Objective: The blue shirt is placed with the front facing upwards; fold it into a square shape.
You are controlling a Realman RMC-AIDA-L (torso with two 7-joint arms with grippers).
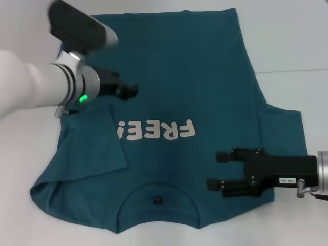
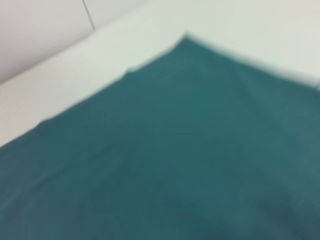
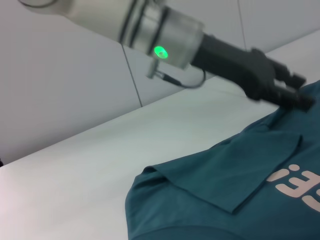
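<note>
Head view, blue shirt (image 1: 205,77) beneath both claws, right claw (image 1: 218,170) parted, left claw (image 1: 132,91) partly open.

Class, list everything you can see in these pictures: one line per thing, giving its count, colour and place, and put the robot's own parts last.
Shirt: one, dark teal-blue, spread on the table front up, collar nearest the robot; its sleeve on the robot's left is folded inward.
Lettering: one word, "FREE!", off-white, across the shirt's front.
Label: one, small, black, inside the collar.
Table: one, white, under the shirt.
Left end effector: one, black, on a silver wrist, above the shirt beside the folded sleeve.
Right end effector: one, black, fingers open, above the shirt near the collar on the robot's right.
</note>
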